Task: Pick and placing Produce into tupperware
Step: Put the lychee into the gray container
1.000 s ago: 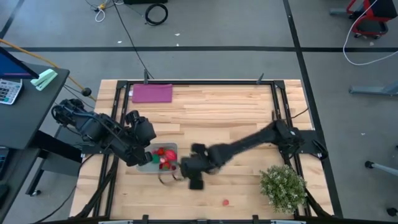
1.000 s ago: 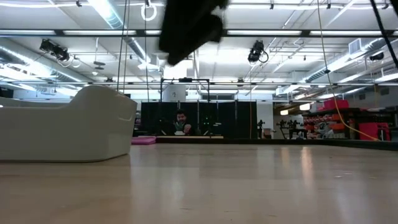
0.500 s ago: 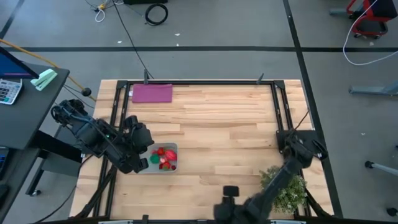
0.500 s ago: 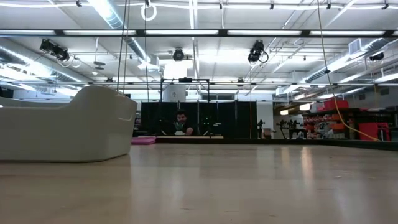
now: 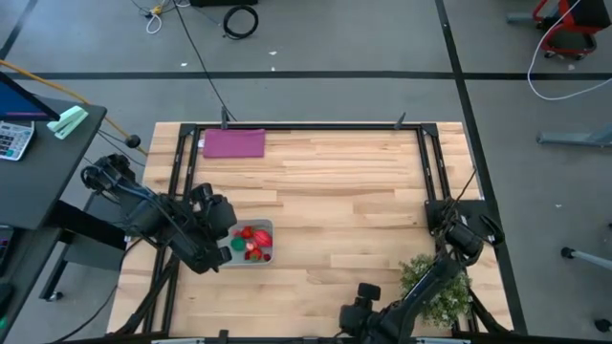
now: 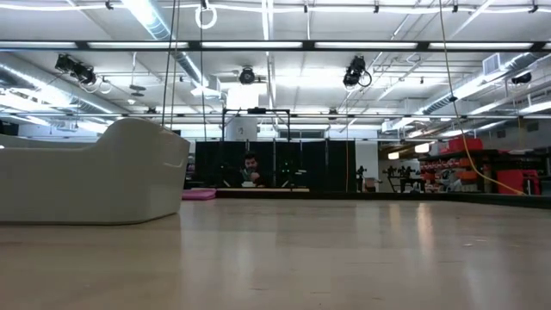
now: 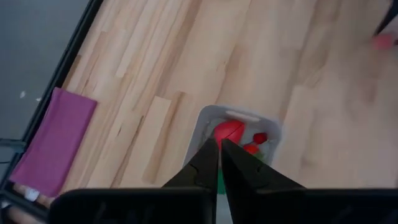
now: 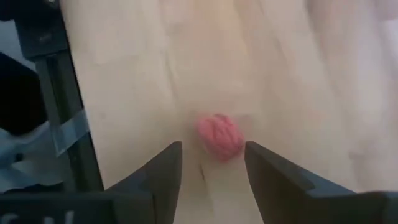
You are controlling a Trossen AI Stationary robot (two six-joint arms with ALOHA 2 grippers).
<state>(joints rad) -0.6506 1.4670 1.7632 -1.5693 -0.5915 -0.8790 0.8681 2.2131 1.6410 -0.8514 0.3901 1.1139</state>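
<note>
The tupperware stands on the table's left half and holds several red produce pieces and a green one. In the low view its pale wall shows at the left. My left gripper is shut and hangs above the tupperware's left end, touching nothing. A single pink produce piece lies on the wood near the table's near edge. My right gripper is open just above it, one finger on either side and apart from it. In the high view that gripper covers the piece.
A purple mat lies at the far left corner. A bushy pale-green plant stands at the near right, beside my right arm. A black frame rail runs along the table edge close to the pink piece.
My right gripper has swung from beside the tupperware toward the table's near edge and to the right. It has come down and rolled, and now stands over the pink piece. It has left the low view. Its fingers stay open.
</note>
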